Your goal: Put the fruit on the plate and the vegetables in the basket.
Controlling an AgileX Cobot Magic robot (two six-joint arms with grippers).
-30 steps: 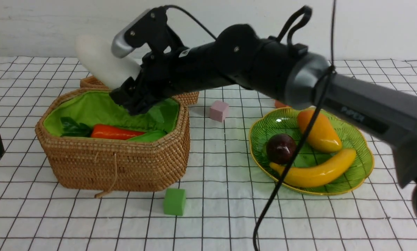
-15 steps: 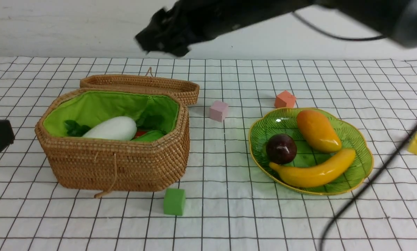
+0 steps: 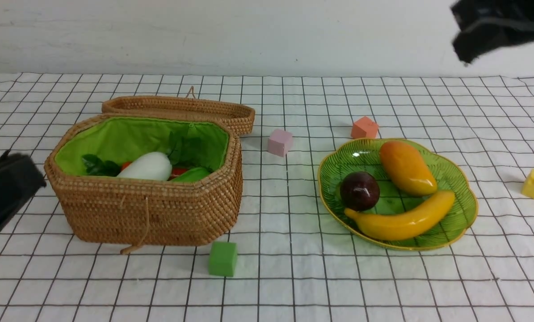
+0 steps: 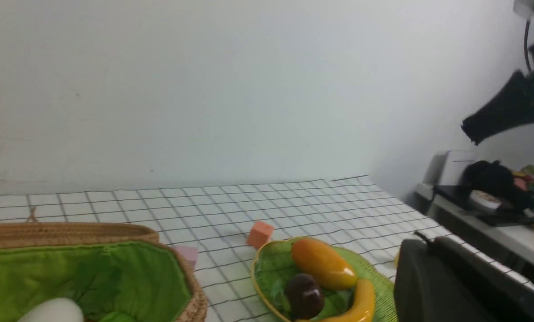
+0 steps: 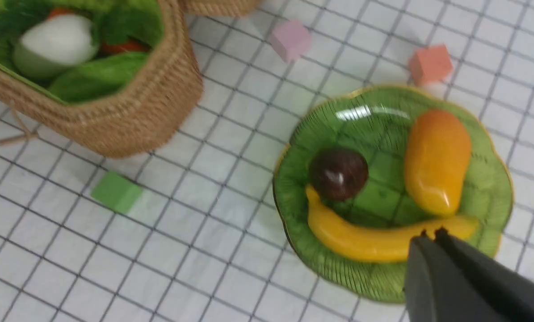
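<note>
With both tools pressed together and gripping nothing, fruit and vegetables are sitting sorted.
Banana (image 3: 401,223), mango (image 3: 407,167) and mangosteen (image 3: 359,191) are lying on the plate (image 3: 465,219), right of the basket (image 3: 146,214); radish (image 3: 147,167), carrot (image 3: 179,171) and gourd (image 3: 191,175) are lying inside the basket. Right tool (image 5: 430,233) is hanging above the plate; left tool (image 4: 421,235) is hanging left of the basket.

Both arms are black and grey. The right gripper (image 5: 432,235) ends in two slim, dark grey-black fingers (image 5: 427,277) tapering to small notched tips pressed together. The left gripper (image 4: 423,239) shows the same smooth, dark, blunt-edged fingers. A thin black cable (image 4: 527,44) hangs by the right arm.
</note>
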